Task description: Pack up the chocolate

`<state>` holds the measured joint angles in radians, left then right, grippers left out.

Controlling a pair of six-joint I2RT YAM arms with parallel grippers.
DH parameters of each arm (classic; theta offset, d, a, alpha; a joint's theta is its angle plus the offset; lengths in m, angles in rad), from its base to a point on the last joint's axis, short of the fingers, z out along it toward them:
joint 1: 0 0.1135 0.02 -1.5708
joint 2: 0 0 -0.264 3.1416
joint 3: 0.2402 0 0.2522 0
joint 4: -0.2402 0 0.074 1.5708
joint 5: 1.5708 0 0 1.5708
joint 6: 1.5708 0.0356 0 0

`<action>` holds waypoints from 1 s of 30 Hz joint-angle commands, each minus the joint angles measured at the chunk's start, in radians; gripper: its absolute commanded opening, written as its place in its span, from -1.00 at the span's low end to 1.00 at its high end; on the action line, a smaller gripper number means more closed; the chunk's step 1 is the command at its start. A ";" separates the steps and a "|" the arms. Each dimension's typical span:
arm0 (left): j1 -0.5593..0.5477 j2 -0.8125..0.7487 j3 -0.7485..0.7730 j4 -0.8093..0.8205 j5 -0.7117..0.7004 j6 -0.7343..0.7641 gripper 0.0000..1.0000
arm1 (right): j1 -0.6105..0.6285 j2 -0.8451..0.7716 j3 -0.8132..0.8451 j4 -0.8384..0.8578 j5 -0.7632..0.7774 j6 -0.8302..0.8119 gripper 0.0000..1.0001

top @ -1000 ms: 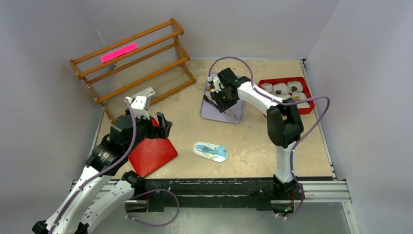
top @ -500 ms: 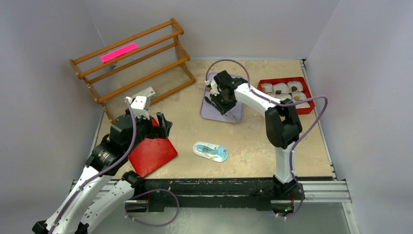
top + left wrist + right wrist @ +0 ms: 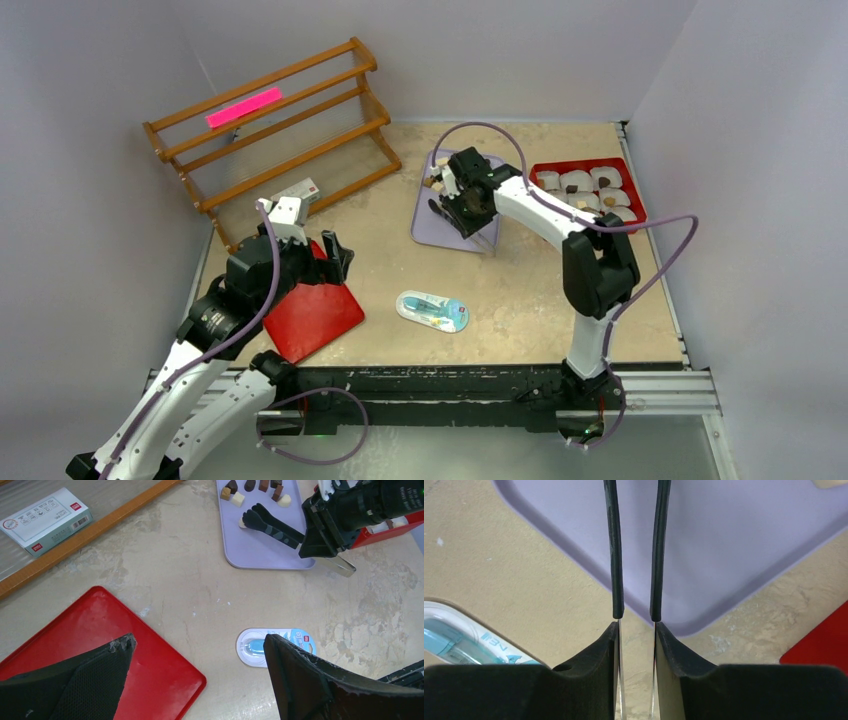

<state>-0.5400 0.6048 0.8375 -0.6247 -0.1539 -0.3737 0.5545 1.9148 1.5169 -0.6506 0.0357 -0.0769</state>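
Observation:
The chocolate (image 3: 437,172), several small dark brown and cream pieces, lies at the far end of the lavender tray (image 3: 485,235); it also shows in the left wrist view (image 3: 252,489). My right gripper (image 3: 466,203) is shut on a pair of metal tongs with black tips (image 3: 272,525), held over the lavender tray (image 3: 260,550), their tips just short of the pieces. In the right wrist view the tong arms (image 3: 614,555) stand slightly apart and empty between my fingers (image 3: 636,630). My left gripper (image 3: 335,252) is open and empty above the flat red tray (image 3: 125,635).
A red box (image 3: 560,166) holding white paper cups, some with chocolate in them, sits at the far right. An oval blue-and-white packet (image 3: 432,310) lies in the middle front. A wooden rack (image 3: 270,130) and a small carton (image 3: 45,520) are at the far left.
My right arm has shifted a little to the right, its elbow swinging outward, with the tongs still held over the lavender tray. The left arm has not moved.

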 commanded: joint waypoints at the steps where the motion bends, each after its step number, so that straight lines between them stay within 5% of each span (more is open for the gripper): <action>1: -0.006 0.000 0.021 0.004 -0.006 0.004 1.00 | 0.003 -0.092 -0.028 0.016 0.003 0.023 -0.48; 12: -0.006 0.001 0.020 0.005 0.002 0.004 1.00 | 0.002 -0.207 -0.109 0.065 -0.013 0.065 -0.42; 17: -0.005 -0.003 0.020 0.003 0.002 0.004 1.00 | 0.002 -0.118 -0.026 0.026 0.033 0.068 -0.26; 30: -0.006 -0.003 0.020 0.002 -0.001 0.004 1.00 | -0.006 0.066 0.182 -0.034 0.078 0.082 -0.24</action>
<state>-0.5400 0.6044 0.8375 -0.6250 -0.1532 -0.3737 0.5541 1.9625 1.6199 -0.6647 0.0952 0.0200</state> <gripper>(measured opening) 0.998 0.383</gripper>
